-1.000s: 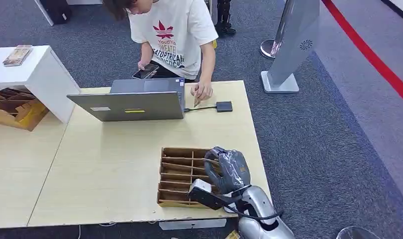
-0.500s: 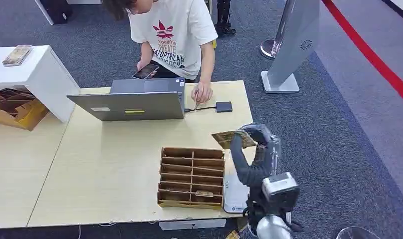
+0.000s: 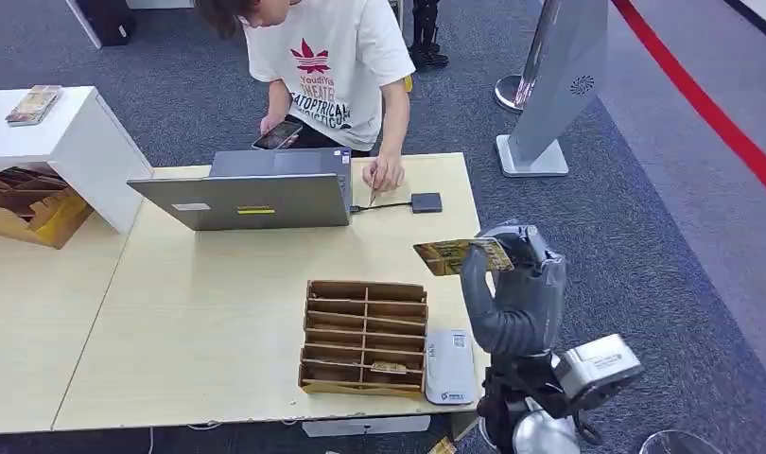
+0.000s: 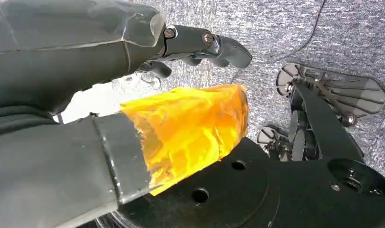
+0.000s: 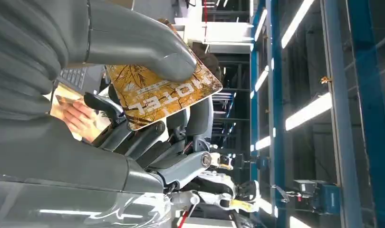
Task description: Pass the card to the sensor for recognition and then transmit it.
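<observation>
Your right hand pinches the card, lifted above the table. Presenting it to the sensor is under way; transmission remains.

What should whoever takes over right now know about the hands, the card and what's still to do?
Right hand holds the card raised above the table's right edge, thumb pressed on its printed face.
Left hand holds nothing, hanging over the carpet.
Wooden card tray sits near the front edge, a white device flat beside it.
Done: card lifted from the tray area.
Left: finish presenting the card to the sensor, then hand it over.
</observation>
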Available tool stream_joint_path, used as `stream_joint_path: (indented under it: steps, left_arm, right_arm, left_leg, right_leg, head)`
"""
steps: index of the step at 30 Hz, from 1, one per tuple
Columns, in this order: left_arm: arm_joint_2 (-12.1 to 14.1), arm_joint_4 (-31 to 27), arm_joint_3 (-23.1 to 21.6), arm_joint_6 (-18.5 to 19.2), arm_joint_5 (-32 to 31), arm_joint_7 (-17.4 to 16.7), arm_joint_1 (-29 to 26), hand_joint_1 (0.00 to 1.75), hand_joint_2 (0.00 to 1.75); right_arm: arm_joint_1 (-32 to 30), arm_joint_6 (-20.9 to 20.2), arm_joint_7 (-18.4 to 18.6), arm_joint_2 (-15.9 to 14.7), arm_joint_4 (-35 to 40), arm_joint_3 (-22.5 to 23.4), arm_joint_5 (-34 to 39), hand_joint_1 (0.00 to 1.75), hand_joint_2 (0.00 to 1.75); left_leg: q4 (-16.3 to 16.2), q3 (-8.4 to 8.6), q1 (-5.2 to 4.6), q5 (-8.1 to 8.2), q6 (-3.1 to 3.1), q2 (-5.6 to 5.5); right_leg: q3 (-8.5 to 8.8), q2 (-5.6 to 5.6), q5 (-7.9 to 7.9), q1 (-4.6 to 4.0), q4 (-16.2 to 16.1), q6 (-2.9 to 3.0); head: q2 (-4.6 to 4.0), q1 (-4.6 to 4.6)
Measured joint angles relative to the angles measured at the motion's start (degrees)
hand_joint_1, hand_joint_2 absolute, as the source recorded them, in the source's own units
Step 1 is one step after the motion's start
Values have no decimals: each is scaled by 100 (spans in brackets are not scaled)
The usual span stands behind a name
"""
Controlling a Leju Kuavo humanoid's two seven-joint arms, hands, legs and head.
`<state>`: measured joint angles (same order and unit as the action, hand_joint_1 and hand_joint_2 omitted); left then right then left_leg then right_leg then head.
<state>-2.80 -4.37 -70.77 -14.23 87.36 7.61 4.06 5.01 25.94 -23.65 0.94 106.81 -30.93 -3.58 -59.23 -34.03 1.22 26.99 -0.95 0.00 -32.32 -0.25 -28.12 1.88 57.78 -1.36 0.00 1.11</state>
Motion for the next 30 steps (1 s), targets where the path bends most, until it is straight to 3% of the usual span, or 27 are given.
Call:
stream_joint_path:
  steps: [7, 18, 30]
  left_arm:
    - [2, 0, 0, 18, 0, 2, 1, 0, 0]
    - [87, -63, -7, 63, -39, -63, 20, 0, 0]
    - [162, -125, -151, 52, -206, -164, 82, 0, 0]
  right_arm:
    - [177, -153, 228, 2, -121, 0, -138, 175, 175]
    - [1695, -1044, 1180, 89, -1752, -96, -485, 175, 175]
    - [2860, -1222, 1582, 405, -3152, -369, -1137, 175, 175]
  left_leg:
    - [1, -3, 0, 0, 0, 1]
    - [0, 1, 0, -13, -6, 1]
    - [0, -2, 0, -14, -7, -2]
  right_leg:
    - [0, 1, 0, 0, 0, 0]
    - [2, -1, 10, 0, 3, 0]
    - [0, -4, 9, 0, 3, 0]
  head:
    - [0, 0]
    - [0, -2]
    - [0, -2]
